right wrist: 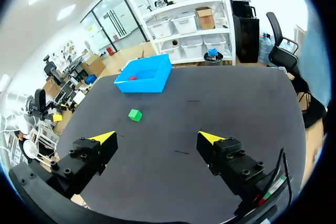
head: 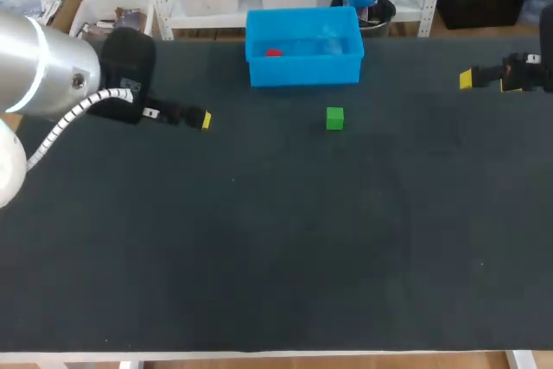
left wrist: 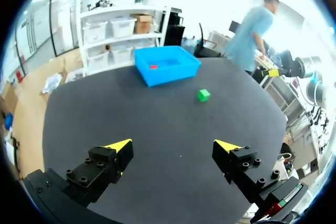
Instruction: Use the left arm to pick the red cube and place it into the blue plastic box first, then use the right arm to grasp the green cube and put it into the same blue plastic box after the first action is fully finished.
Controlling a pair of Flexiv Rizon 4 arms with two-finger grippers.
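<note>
At the left of the head view, the left arm [head: 52,66] was extended in over the dark surface [head: 259,257]. The left fingers [head: 205,119] were pointed toward the right and were kept well apart from every object. In the left wrist view they were seen spread wide, released, with nothing gripped between them. Further right, at the far edge of the surface, the blue plastic box [head: 302,69] was set with its opening upward and its long axis running from left to right across the surface. The red cube [head: 273,53] was found inside it, resting in the left part of the box. The green cube [head: 334,117] was placed flat on the surface near the front wall of the box, under its right half and not touching it, its faces roughly square to that wall. At the far right, the right fingers [head: 467,79] were pointed leftward, well apart from the green cube. In the right wrist view they were likewise seen spread and released, with the green cube ahead of them and the box beyond it.
</note>
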